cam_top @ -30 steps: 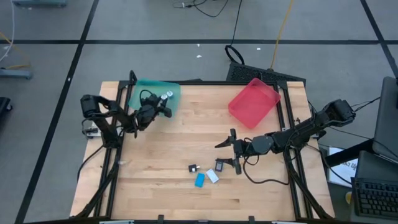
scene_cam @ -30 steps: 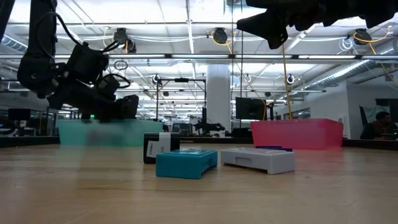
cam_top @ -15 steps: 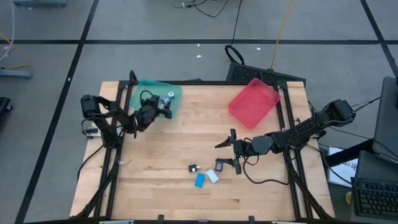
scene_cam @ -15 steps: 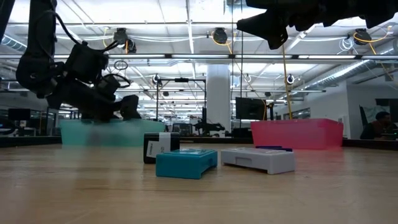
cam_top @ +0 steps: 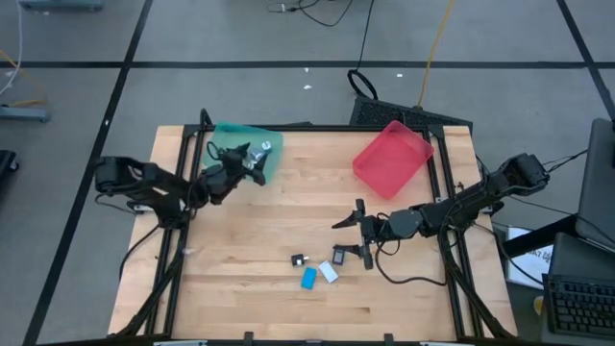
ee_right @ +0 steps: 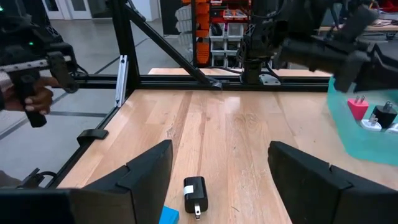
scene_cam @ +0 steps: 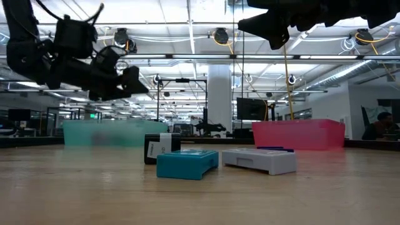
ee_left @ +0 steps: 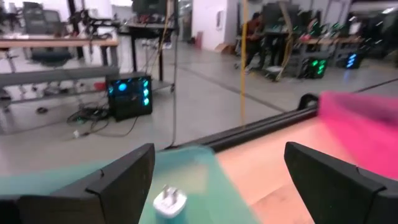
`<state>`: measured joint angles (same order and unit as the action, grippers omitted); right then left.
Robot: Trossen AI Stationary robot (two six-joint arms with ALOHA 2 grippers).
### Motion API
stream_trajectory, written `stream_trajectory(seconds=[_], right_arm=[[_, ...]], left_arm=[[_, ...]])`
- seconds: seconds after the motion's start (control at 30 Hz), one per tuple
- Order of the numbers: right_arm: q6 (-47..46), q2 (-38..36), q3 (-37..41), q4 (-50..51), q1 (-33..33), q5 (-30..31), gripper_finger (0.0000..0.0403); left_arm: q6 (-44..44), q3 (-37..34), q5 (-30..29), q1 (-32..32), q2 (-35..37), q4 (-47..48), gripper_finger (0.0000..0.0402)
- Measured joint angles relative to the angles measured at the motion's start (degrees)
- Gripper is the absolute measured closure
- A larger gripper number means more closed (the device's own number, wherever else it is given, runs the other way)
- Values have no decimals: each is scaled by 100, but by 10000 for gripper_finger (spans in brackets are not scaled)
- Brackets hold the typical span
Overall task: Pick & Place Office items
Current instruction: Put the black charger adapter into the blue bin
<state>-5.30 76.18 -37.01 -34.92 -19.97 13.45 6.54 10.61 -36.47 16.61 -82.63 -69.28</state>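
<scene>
pale wood table (cam_top: 250,240), translucent trays (cam_top: 389,159)

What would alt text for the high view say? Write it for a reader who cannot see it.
Overhead view of a wooden table: the left tool hangs open over a teal tray, while the right tool waits open near mid-table. A black block, a blue block and a white block lie beside it. A red tray sits at the far edge.
</scene>
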Motion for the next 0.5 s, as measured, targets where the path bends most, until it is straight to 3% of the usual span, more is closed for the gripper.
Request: stream_trajectory(seconds=[0.23, 0.5], right_arm=[[-1, 0, 0, 0, 0, 0, 151], [0, 0, 0, 0, 0, -1, 151]], left_arm=[[-19, 2, -2, -666, 939, 666, 41], [62, 7, -10, -1878, 1948, 1439, 41]])
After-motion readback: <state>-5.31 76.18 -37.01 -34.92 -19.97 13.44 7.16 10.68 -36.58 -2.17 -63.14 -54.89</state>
